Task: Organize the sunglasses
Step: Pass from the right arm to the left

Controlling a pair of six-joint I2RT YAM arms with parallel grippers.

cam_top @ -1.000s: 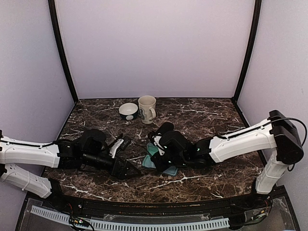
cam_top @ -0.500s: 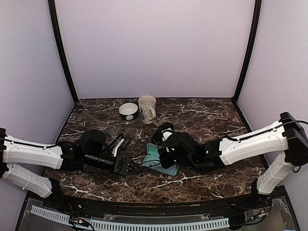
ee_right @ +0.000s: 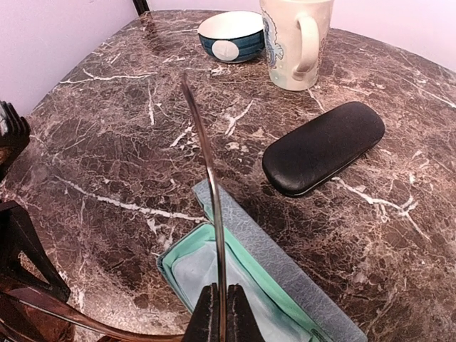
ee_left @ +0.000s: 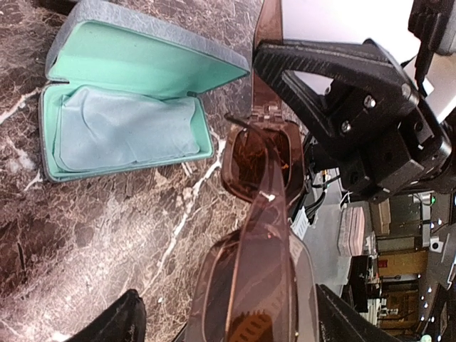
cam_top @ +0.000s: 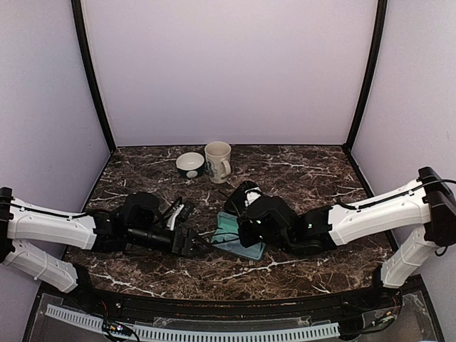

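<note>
Both arms have shifted a little over the last second. The right arm has risen and pulled away from the near edge, the left gripper (cam_top: 191, 244) has slid slightly toward it, and its jaws have begun to narrow from their widest. I read that as a handover, or a two-handed fold, of the brown sunglasses (ee_left: 256, 235). Packing looks close but is not done: the case holds nothing but its cloth.

The marble table (cam_top: 306, 167) is dark brown and glossy with white veins, which swallows the tinted frame in the overhead view. On it, just beside the grippers, the grey-blue case (ee_left: 128, 135) lies hinged open: a pebbled rectangular shell with a mint lining and a pale cloth flat inside. A black oblong case (ee_right: 324, 146), matte and rounded, sits shut farther back. A cream mug (ee_right: 296, 39) and a blue bowl (ee_right: 231, 35) stand behind it.

The sunglasses are between the two grippers and appear to be held clear of the marble. They are translucent amber plastic with squarish lenses. My left jaws stand spread to either side of the front frame, not yet pressing on it as far as I can tell. The right gripper (ee_right: 217, 313) is pressed together on one thin temple (ee_right: 206, 164), a smooth curved strip that looks slippery and springy.
</note>
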